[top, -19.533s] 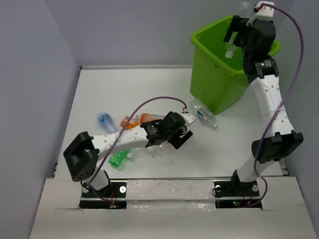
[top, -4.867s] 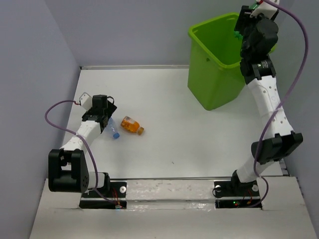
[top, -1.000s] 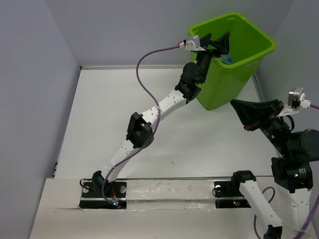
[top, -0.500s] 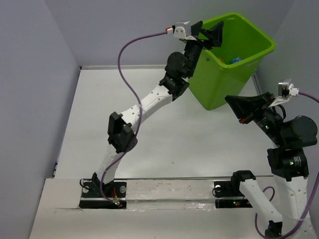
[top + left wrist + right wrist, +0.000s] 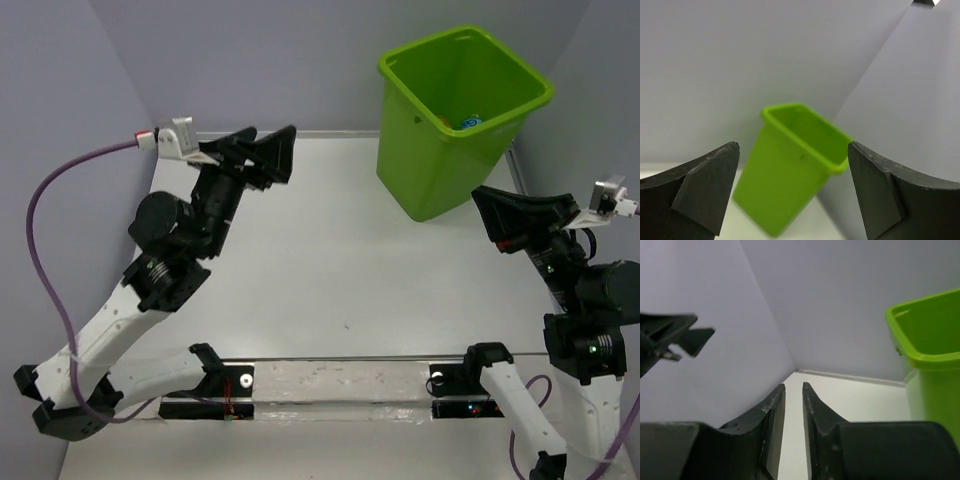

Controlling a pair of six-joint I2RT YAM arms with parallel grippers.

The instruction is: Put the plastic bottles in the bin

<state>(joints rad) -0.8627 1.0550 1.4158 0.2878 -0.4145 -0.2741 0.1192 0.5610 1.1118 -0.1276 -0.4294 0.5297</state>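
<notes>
- My left jaws are spread wide with nothing between the fingers (image 5: 705,190). They are raised over the far left of the bench (image 5: 340,260) and face the bin (image 5: 430,170), well apart from it.
- My right jaws are all but closed, with only a thin slit between the fingers (image 5: 772,410), and they grip nothing. They hang near the bin's right side without touching it.
- The bin stands upright at the far right corner of the bench. Its rim is free, with neither arm over it.
- Down inside the bin I make out a blue-and-white bit and a speck of orange beside it. I take these for bottles (image 5: 468,123), but they are too small to count.
- No bottle shows on the bench in any view, though my left arm (image 5: 150,290) hides a patch of it.
- I judge the task done or very nearly so. What is left, if anything, is to check that hidden patch for a stray bottle.
</notes>
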